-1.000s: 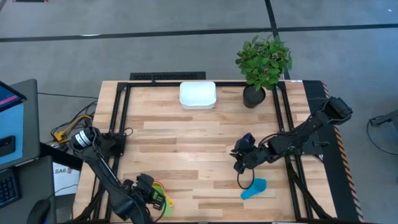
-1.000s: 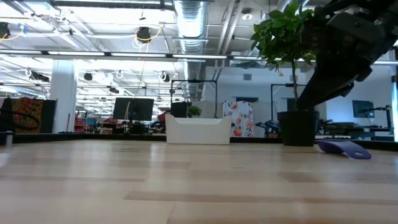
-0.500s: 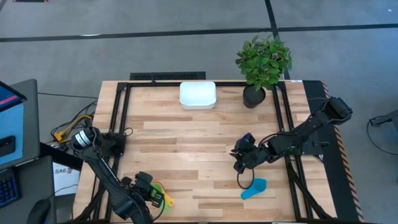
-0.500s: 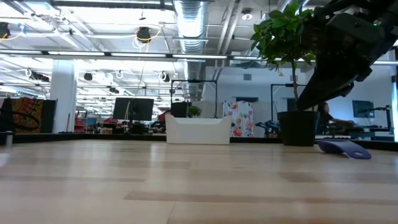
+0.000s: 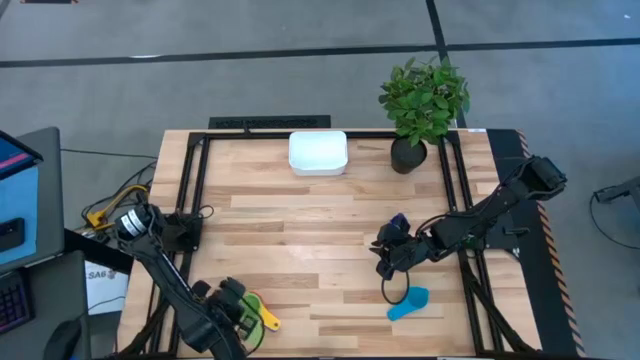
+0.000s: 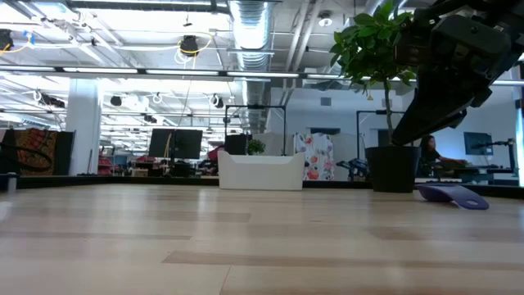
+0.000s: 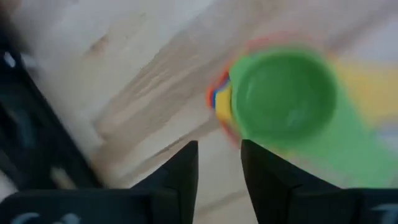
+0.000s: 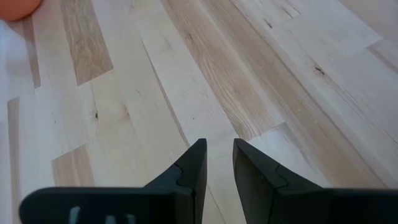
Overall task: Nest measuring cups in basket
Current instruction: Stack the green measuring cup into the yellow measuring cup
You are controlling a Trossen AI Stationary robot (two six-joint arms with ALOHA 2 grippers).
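Left gripper [image 5: 243, 316] low at the desk's front-left corner, fingers narrowly parted, empty, just short of the green cup [image 7: 283, 96] atop a nested stack.

Right gripper [image 5: 384, 258] right of centre, fingers nearly together, holding nothing. Light blue cup [image 5: 409, 303] near the front edge. Basket [image 5: 318, 153] at the back edge, beside the plant pot [image 5: 407, 155]; wide bare wood between.

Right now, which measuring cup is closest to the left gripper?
The green cup, directly ahead of the left gripper on the nested stack; the light blue cup lies over by the right gripper.
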